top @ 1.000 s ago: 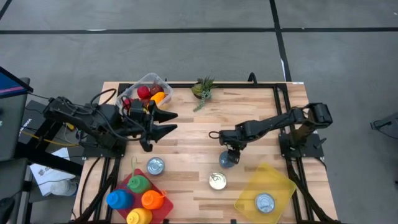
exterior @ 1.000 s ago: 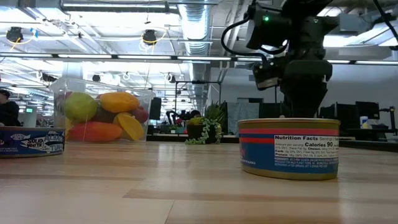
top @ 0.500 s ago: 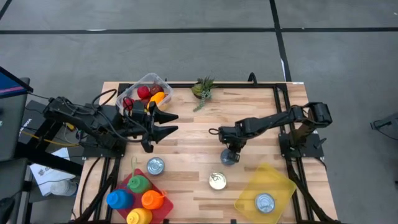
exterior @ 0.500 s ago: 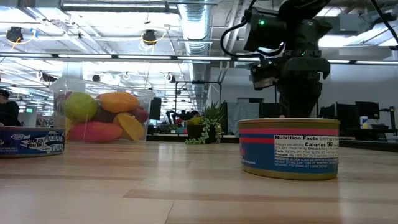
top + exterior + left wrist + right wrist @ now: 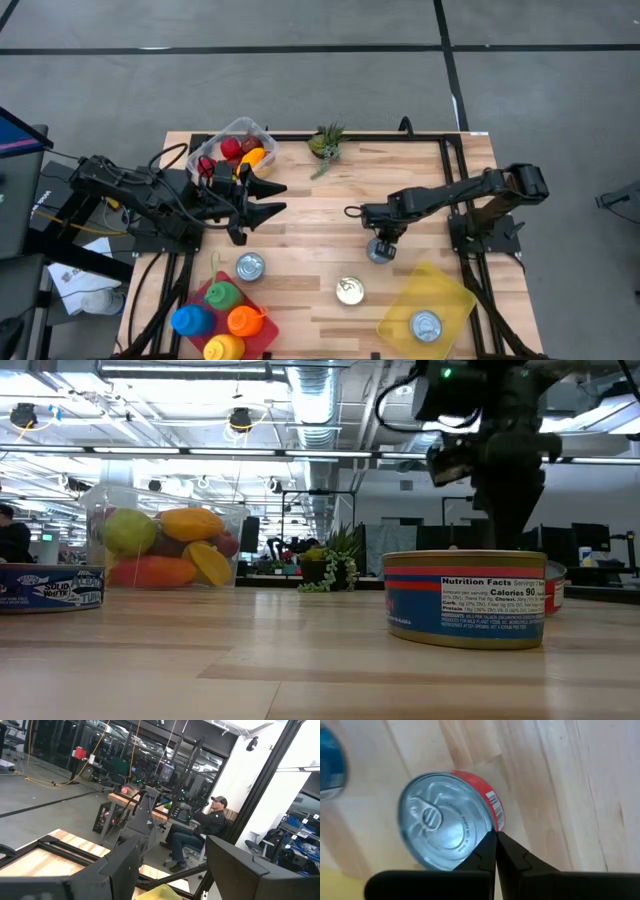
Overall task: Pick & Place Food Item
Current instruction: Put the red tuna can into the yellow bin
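Right hand (image 5: pixel 496 851) is closed on nothing, its tips touching the rim of the red can (image 5: pixel 449 820), which lies on the desk (image 5: pixel 560 780) just beside them. Can judged rigid, moderately heavy, slick-sided; grip across its side wall. Left hand (image 5: pixel 262 198) waits, part-open, well apart.

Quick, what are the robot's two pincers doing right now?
Left pincer: open, empty, held over the table near the fruit tub.
Right pincer: closed tight with nothing in it, beside the red can.
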{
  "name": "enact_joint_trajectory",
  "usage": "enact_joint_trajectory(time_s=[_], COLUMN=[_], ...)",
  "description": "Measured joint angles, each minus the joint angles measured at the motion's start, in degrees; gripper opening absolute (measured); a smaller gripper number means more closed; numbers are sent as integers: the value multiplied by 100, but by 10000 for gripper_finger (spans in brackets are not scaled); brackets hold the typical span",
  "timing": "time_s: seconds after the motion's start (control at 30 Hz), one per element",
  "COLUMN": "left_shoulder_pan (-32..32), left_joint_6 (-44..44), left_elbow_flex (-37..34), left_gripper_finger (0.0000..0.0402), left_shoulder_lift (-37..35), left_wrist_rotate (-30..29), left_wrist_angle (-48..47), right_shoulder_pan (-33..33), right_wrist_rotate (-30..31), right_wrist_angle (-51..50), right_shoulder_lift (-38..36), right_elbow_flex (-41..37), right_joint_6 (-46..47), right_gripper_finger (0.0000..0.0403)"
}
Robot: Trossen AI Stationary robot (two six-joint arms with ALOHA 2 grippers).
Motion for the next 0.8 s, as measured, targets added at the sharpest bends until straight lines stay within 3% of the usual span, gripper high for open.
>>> enact_joint_trajectory(time_s=[0.8], left_shoulder_pan=[0], left_joint_6=[0], left_elbow_flex=[2], left_gripper_finger=[218], left_shoulder_lift=[0], left_wrist_rotate=[0], left_wrist_angle=[-5], right_shoulder_pan=[961], right_wrist_rotate=[148], right_wrist_angle=[-172], right_shoulder_lift=[-1149], right_elbow_flex=[18], right_joint_6=[1269], right_gripper_finger=[0])
